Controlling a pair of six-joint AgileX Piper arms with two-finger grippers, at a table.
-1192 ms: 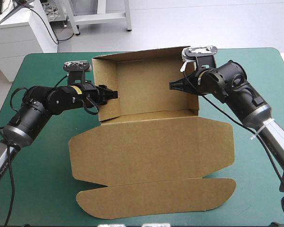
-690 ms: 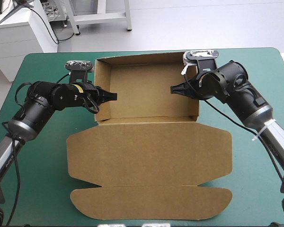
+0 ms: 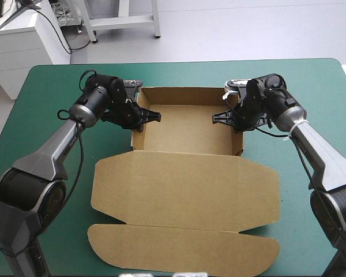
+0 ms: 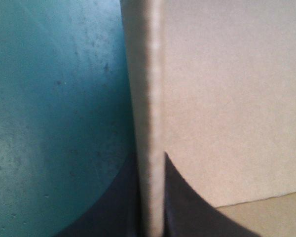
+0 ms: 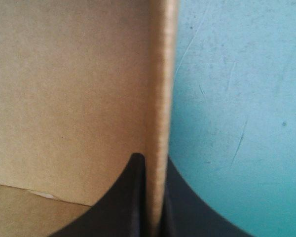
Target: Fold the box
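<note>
The brown box [image 3: 187,130] stands as an open tray at the table's far middle, its wide lid [image 3: 184,190] lying flat toward the near edge. My left gripper [image 3: 147,115] is shut on the tray's left wall, one finger inside and one outside. In the left wrist view that wall's edge [image 4: 150,113] runs straight out from between the black fingers [image 4: 185,202]. My right gripper [image 3: 225,117] is shut on the right wall the same way. Its wall edge [image 5: 160,98] rises between the fingers [image 5: 133,197] in the right wrist view.
The teal-green cover [image 3: 46,115] lies bare to the left and right of the box. The lid's rounded front flap [image 3: 184,248] reaches nearly to the table's near edge.
Both arms have swung so the grippers now pinch the side walls from above. The tray's far edge now shows nearer and its left wall further in; the lid still lies flat.
</note>
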